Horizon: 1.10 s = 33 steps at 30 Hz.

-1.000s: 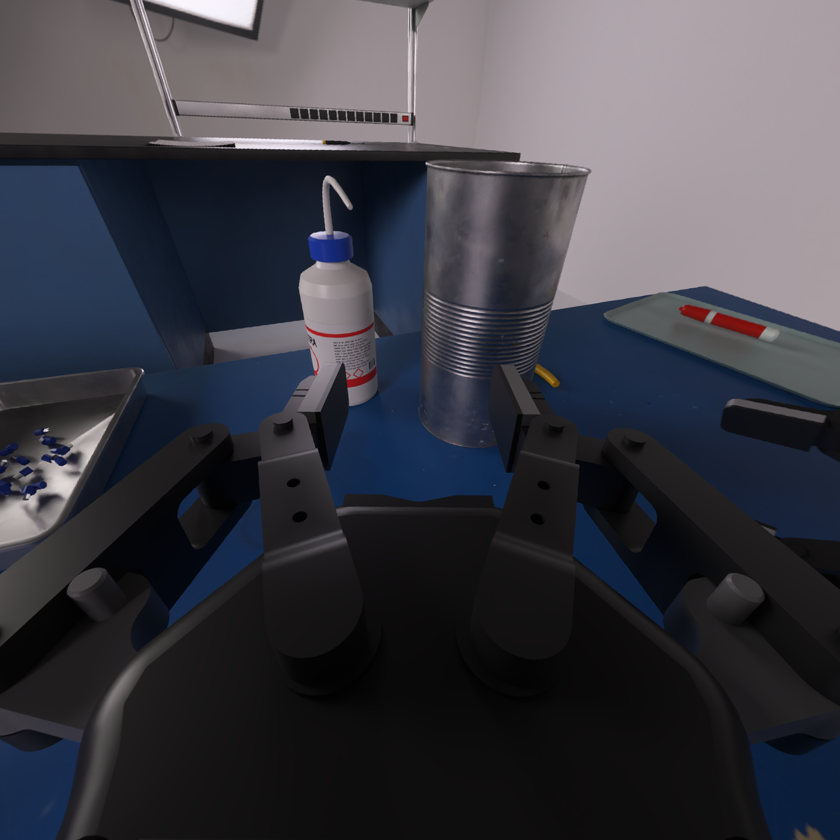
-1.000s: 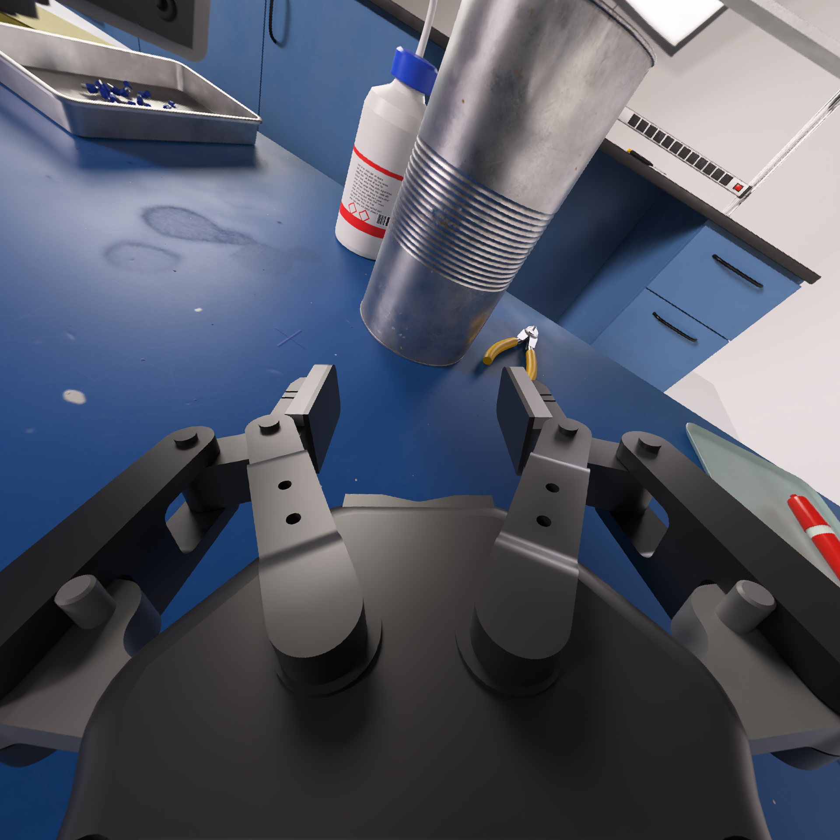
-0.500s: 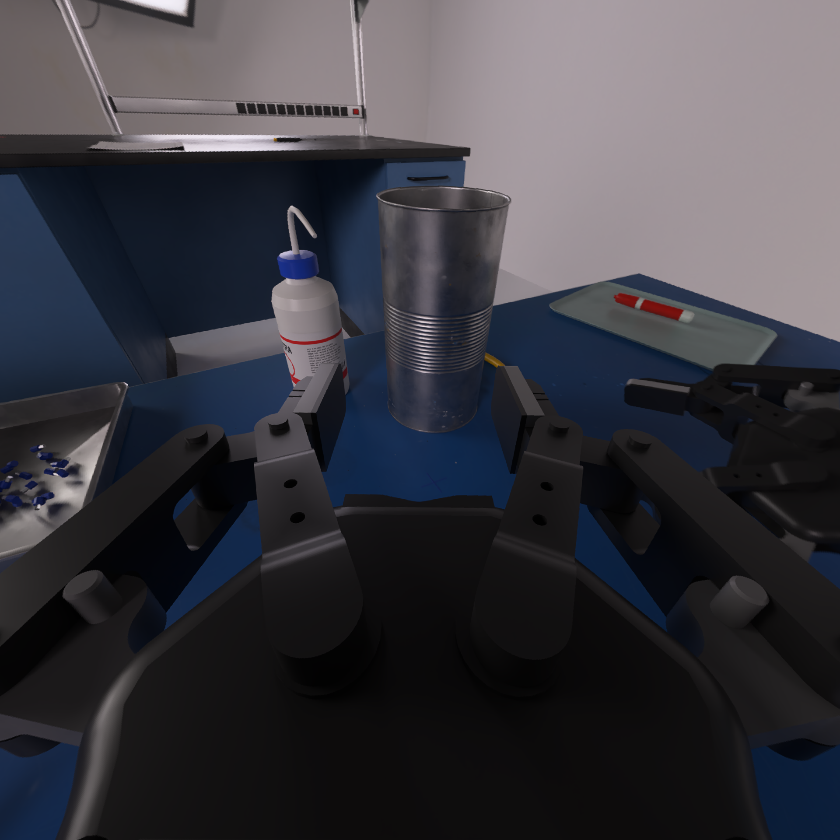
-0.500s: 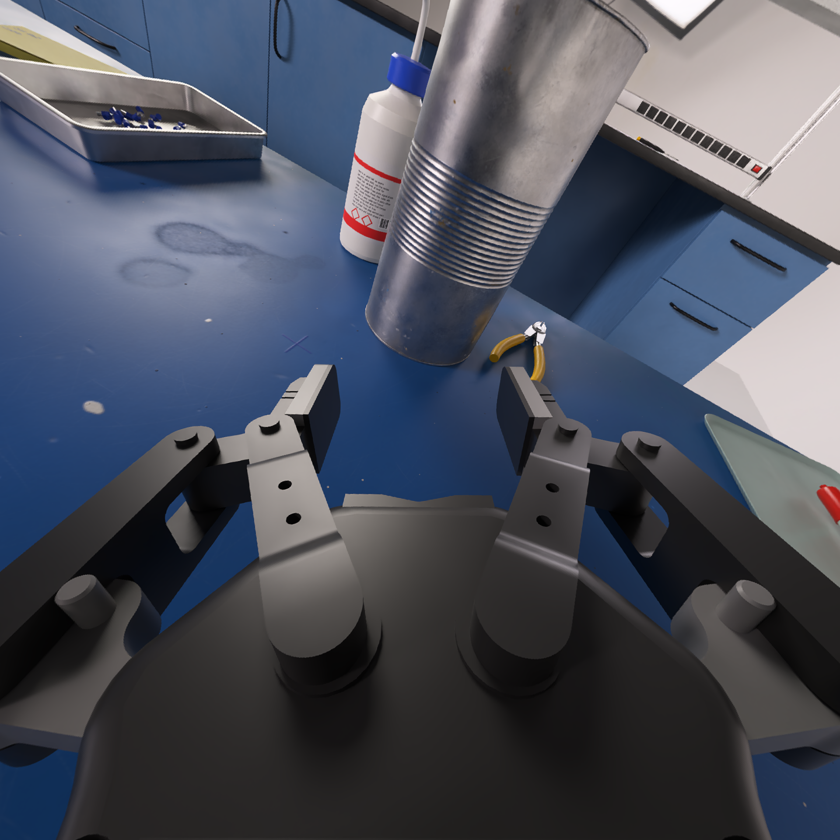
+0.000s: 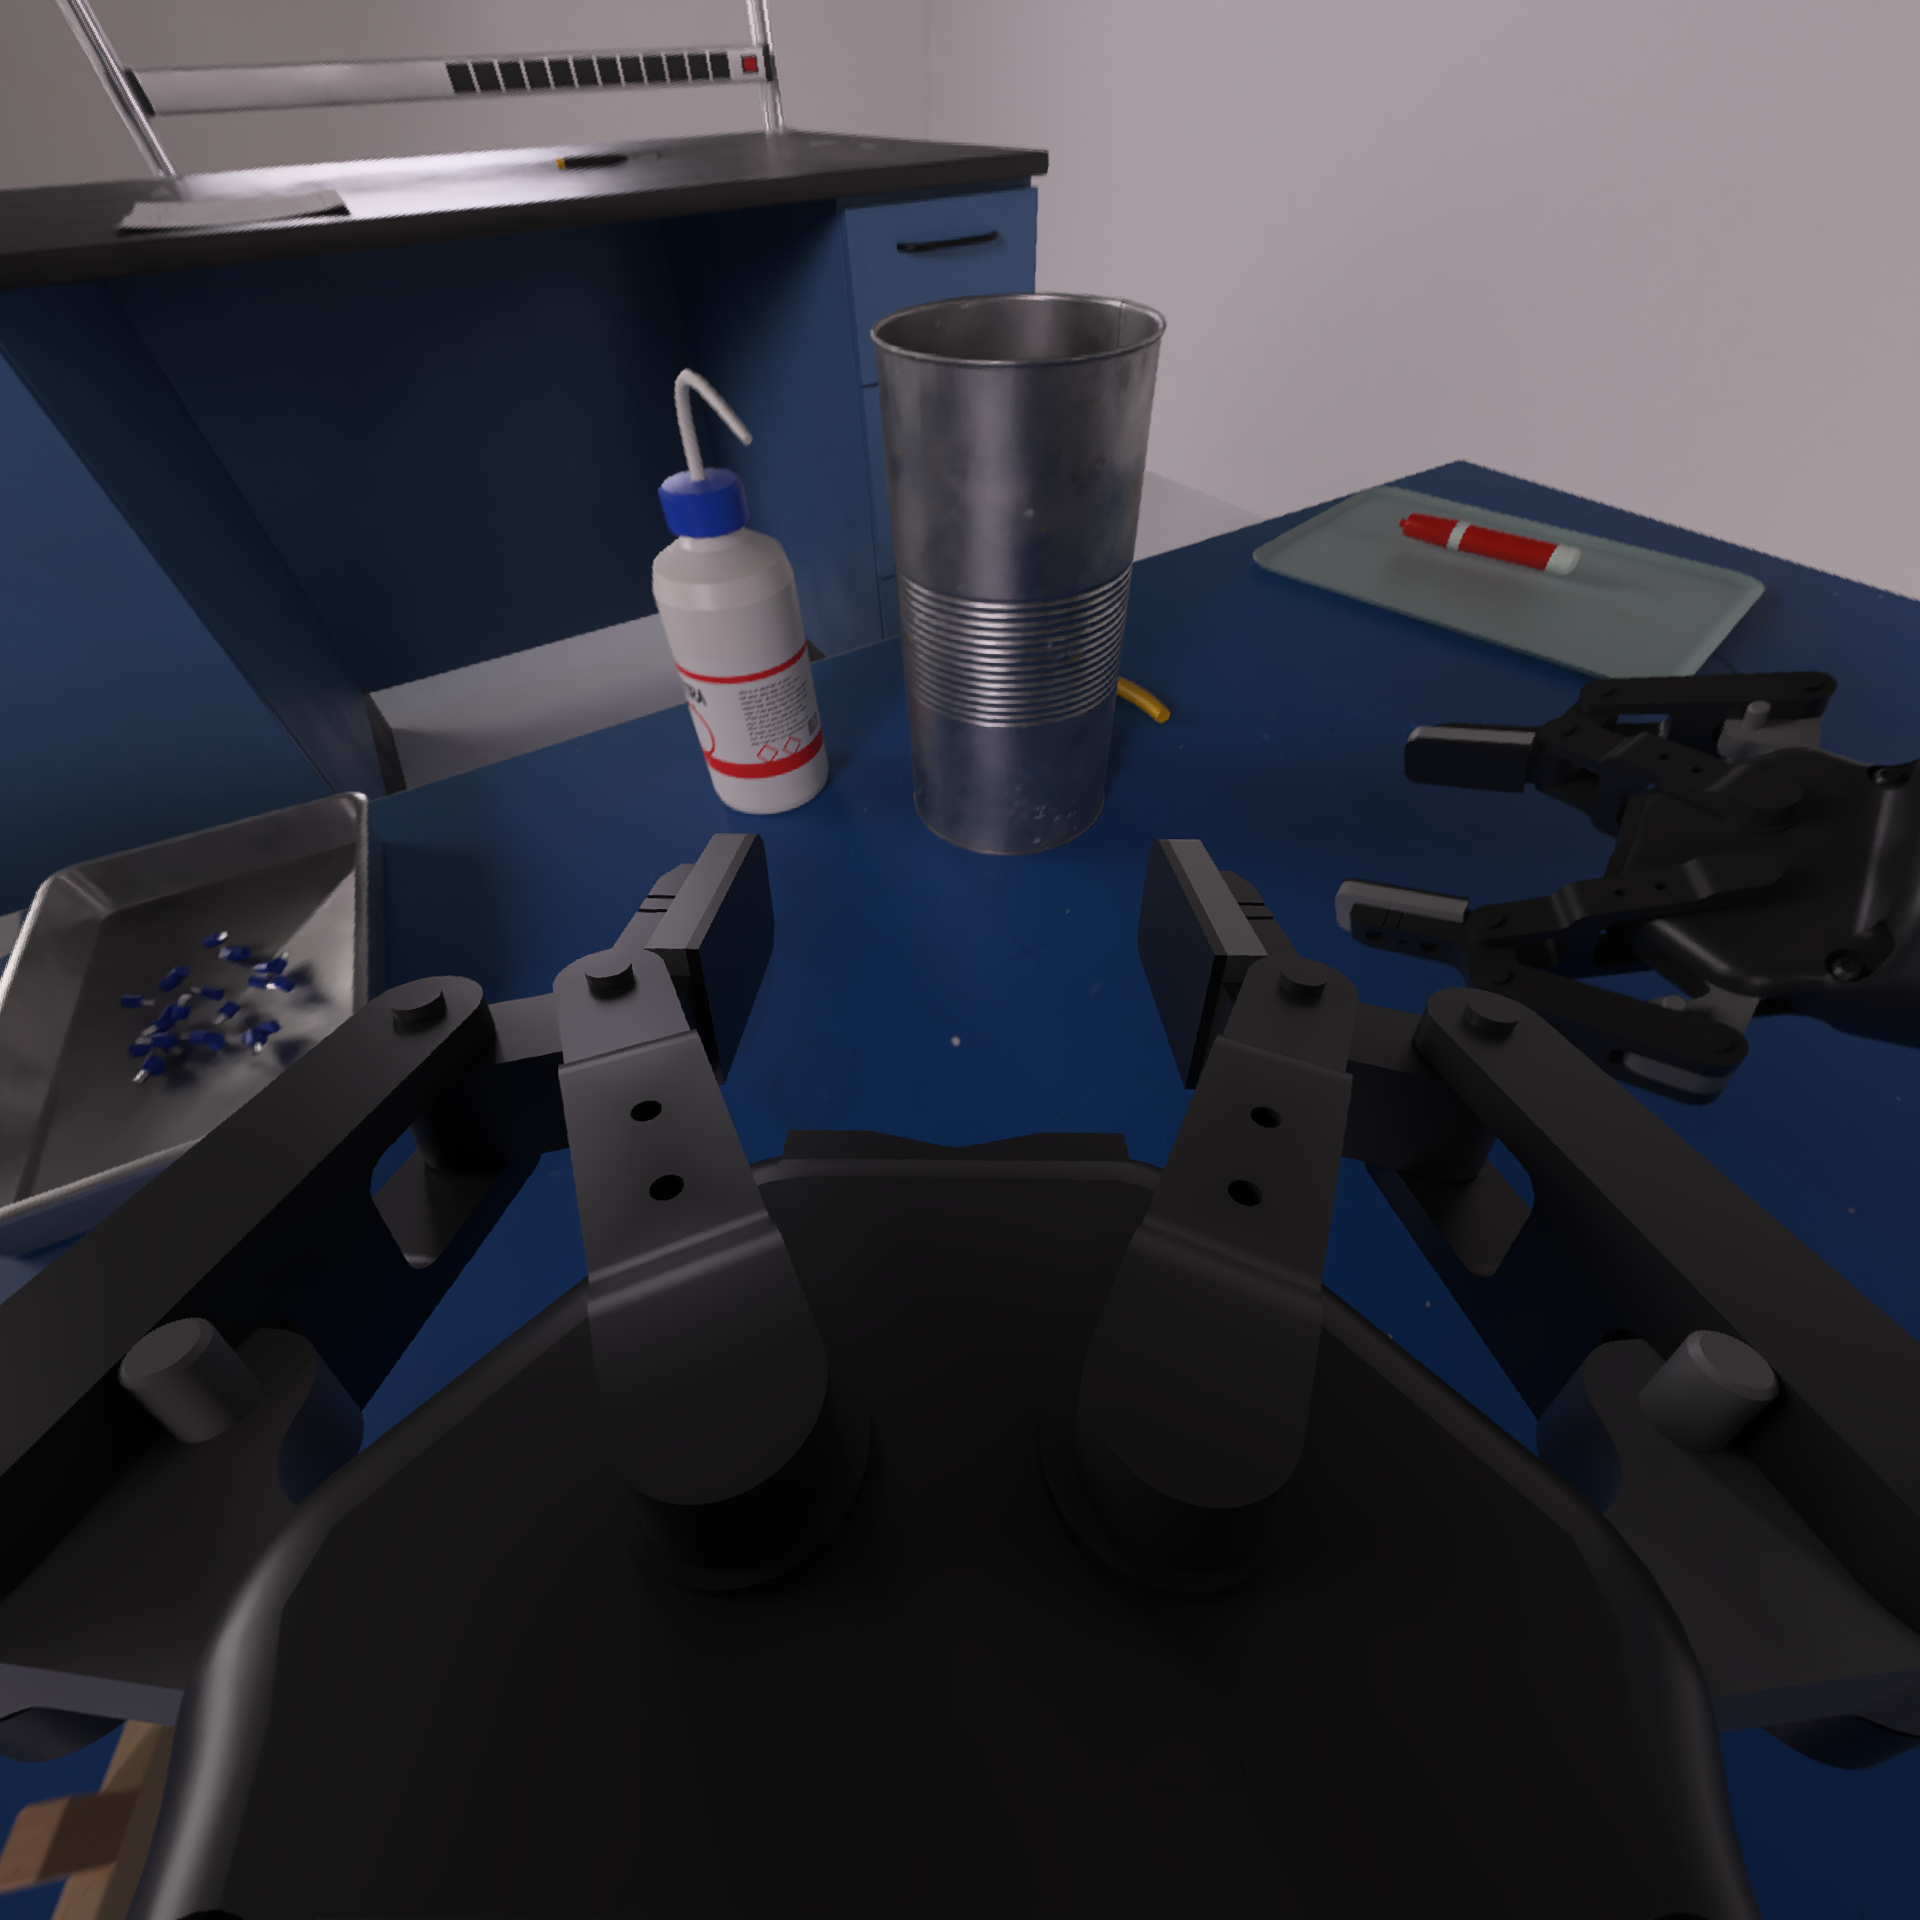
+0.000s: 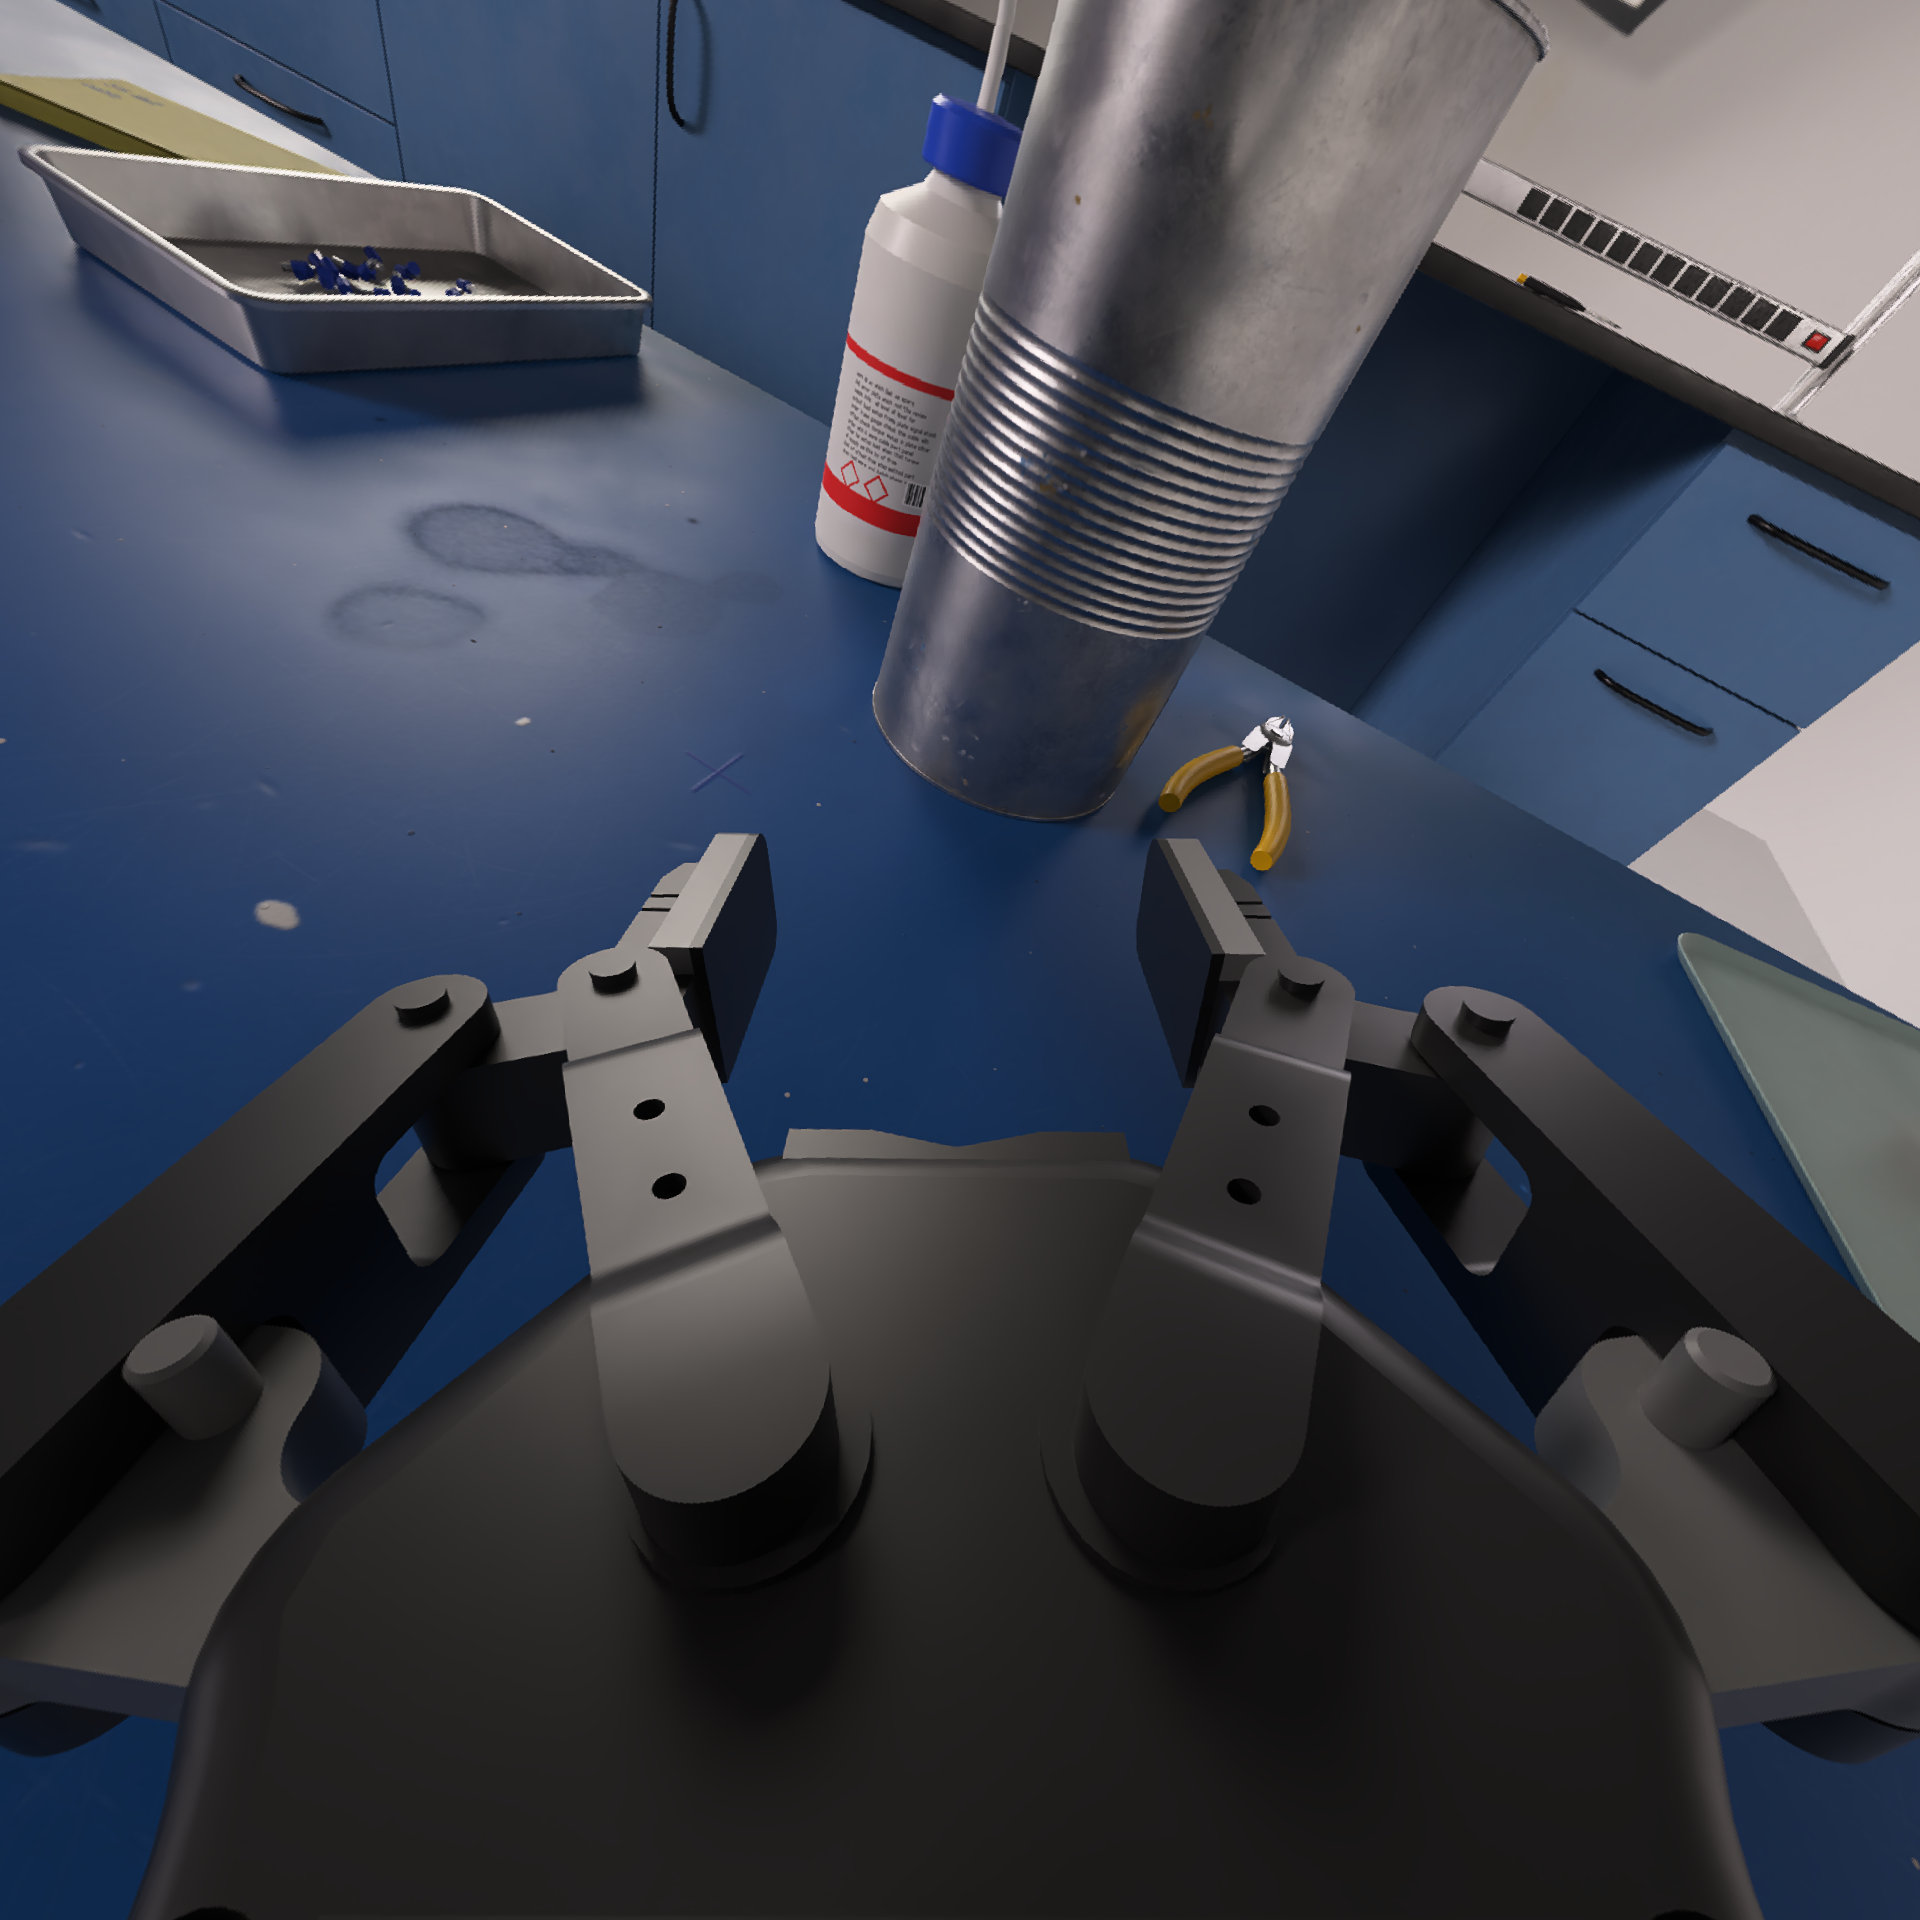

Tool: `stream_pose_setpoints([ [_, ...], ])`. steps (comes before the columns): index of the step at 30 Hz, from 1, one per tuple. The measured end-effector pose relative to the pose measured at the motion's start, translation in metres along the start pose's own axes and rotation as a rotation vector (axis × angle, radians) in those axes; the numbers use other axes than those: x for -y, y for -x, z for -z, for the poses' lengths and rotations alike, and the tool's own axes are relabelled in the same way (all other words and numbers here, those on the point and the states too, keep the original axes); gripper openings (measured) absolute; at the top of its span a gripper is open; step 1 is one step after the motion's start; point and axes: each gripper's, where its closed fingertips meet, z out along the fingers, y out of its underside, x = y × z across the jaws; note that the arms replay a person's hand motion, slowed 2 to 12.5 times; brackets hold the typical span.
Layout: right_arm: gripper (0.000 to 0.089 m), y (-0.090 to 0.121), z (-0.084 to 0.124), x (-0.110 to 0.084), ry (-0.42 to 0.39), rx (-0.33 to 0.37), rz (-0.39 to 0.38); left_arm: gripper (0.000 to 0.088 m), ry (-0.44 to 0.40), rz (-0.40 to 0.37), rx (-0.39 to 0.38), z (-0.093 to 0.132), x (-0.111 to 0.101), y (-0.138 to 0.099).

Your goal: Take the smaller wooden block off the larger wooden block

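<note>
Left gripper (image 5: 956,935) wide open, empty, above blue table (image 5: 935,997). Right gripper (image 6: 956,935) likewise spread, holding nothing — near metal can (image 6: 1122,468). Wooden blocks (image 5: 78,1829) only partly visible at lower-left corner — stacking unclear.

Tall steel can (image 5: 1013,582) upright on blue bench (image 5: 935,966), wash bottle (image 5: 740,665) beside it, cutters (image 6: 1242,784) behind. Steel tray (image 5: 208,914) holds blue bits (image 5: 197,1003); marker (image 5: 1491,542) on glass tray (image 5: 1621,623).
</note>
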Motion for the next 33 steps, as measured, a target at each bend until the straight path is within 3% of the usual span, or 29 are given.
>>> stream_pose_setpoints([
  [14,0.0625,0.008,0.003,0.005,-0.018,0.012,0.029,0.0626,0.162,0.031,0.062,0.043,-0.025,0.058],
  [18,0.0625,0.012,0.003,0.008,-0.024,0.021,0.035,0.0593,0.209,0.027,0.109,0.055,-0.034,0.081],
  [26,0.062,0.018,0.005,0.012,-0.04,0.036,0.045,0.0443,0.33,0.015,0.165,0.077,-0.058,0.12],
  [33,0.0613,0.022,0.008,0.017,-0.063,0.043,0.05,0.0426,0.44,0.036,0.17,0.092,-0.081,0.144],
])
